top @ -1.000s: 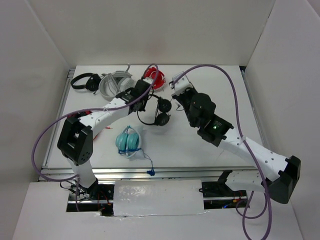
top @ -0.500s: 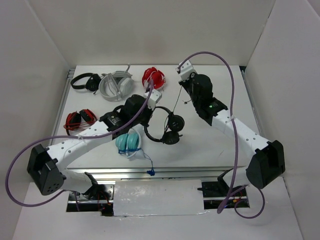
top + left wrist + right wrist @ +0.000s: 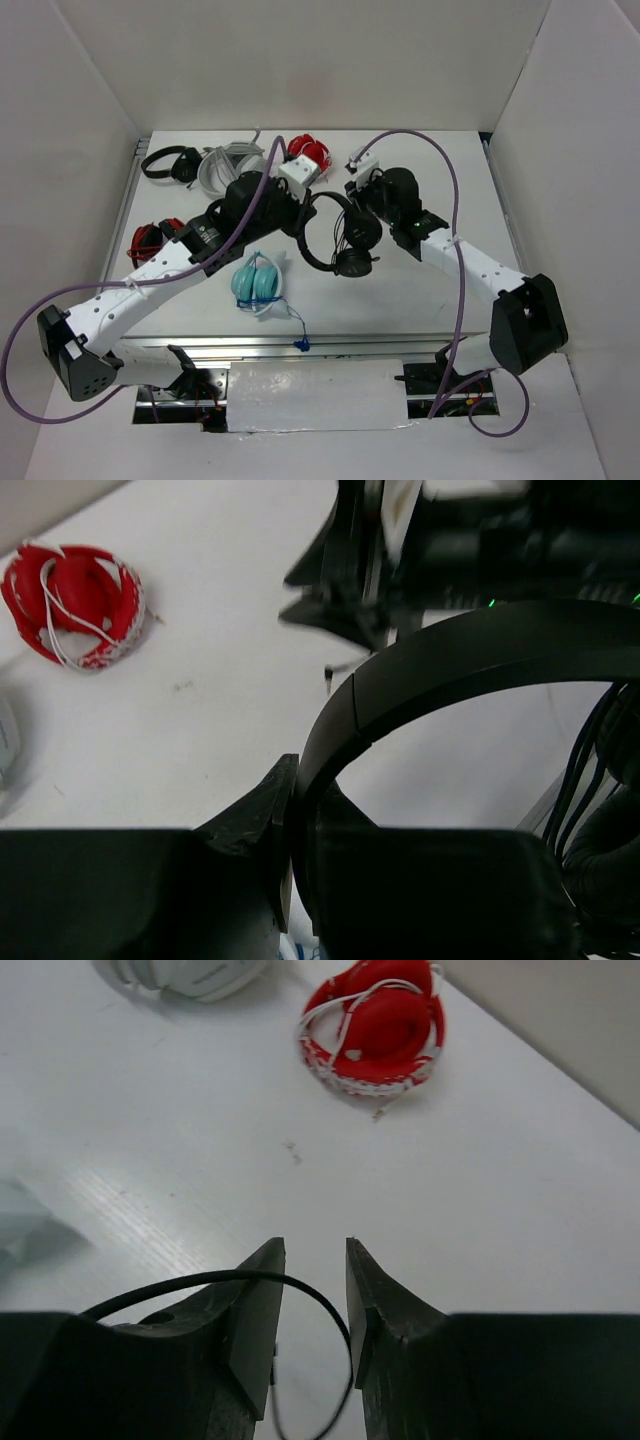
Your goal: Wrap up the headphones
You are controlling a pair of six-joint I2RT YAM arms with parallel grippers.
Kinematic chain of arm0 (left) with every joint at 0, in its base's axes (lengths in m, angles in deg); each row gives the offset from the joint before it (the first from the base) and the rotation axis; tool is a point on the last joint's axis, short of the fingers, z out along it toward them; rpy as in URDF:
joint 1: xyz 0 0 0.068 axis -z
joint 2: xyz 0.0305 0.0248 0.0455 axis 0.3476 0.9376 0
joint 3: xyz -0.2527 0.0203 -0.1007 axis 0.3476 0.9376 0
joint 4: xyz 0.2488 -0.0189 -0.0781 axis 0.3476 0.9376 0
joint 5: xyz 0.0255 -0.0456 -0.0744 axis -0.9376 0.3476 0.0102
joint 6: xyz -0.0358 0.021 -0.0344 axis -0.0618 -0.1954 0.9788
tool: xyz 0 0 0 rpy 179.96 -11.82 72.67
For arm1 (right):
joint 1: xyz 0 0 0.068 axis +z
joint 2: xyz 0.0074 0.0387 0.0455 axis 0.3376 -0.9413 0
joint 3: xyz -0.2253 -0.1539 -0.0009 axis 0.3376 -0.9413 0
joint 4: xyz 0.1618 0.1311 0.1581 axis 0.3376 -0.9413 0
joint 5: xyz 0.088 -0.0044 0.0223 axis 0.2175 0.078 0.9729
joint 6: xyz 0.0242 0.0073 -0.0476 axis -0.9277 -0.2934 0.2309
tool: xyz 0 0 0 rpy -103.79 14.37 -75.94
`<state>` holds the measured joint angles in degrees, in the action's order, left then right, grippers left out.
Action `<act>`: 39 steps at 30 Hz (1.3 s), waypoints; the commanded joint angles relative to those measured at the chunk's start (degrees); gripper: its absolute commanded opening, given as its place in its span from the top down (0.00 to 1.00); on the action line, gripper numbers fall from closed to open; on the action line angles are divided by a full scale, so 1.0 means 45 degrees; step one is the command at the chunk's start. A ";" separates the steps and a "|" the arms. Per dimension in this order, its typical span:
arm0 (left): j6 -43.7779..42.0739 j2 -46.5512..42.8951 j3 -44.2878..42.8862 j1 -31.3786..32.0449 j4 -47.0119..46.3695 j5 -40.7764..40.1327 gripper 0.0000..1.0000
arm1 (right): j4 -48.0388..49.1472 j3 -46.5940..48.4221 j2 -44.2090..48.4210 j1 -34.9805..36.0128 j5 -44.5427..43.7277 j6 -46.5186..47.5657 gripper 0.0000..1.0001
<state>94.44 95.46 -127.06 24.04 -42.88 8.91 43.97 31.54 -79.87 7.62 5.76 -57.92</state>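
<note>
Left gripper (image 3: 292,792) is clamped hard on the headphones (image 3: 340,238), its fingers (image 3: 255,815) pinching the headband (image 3: 480,650) where the arc begins to climb. That band is smooth matte black plastic, a broad curve with one seam across it. From overhead the two round padded earcups (image 3: 357,247) hang on the right side of the band, mid-table, between the two arms. Whether they touch the surface, I cannot tell.

Right gripper (image 3: 313,1290) has its dark wedge-shaped fingers (image 3: 255,1305) parted by a narrow gap. The thin black cable (image 3: 200,1280) arcs across the left finger and loops down through that gap, lying loose and not pinched.

Now the room to move. The table (image 3: 430,310) is white with faint ribbed lines, and its right half is bare all the way to the right wall. The left side is crowded:
- Red-and-black headphones (image 3: 155,238) sit by the left edge.
- Teal headphones (image 3: 257,282) lie just under the left arm, with a blue cable (image 3: 296,328) trailing toward the metal rail (image 3: 330,345) at the near edge.
- Along the far edge sits a row of black headphones (image 3: 170,163), a grey-white pair (image 3: 225,170) and a red pair (image 3: 305,152).

The red pair, glossy and wound with white cord, lies straight ahead of both wrists, well apart from the right fingers. White panels close in the back and both sides — the tightest spot is the centre, where the two grippers sit close together around the headband.
</note>
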 commanded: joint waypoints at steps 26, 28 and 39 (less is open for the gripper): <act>0.2880 0.0976 -0.4888 -0.0448 0.0666 -0.5096 1.00 | 0.7963 -0.4739 -0.0439 0.2104 0.1536 -0.5666 1.00; 0.3369 0.1094 -0.5102 -0.0488 0.0841 -0.6267 1.00 | 0.7925 -0.5364 -0.0069 0.2629 0.0333 -0.6114 1.00; 0.5832 0.2929 -0.6704 -0.0995 0.2716 -0.9669 1.00 | 0.5623 -0.6832 0.1553 0.5560 -0.5530 -0.8673 1.00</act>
<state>116.16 107.63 -154.60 20.39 -29.70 -28.64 72.28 0.48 -75.67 30.18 -7.97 -92.56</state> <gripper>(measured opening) 0.180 0.312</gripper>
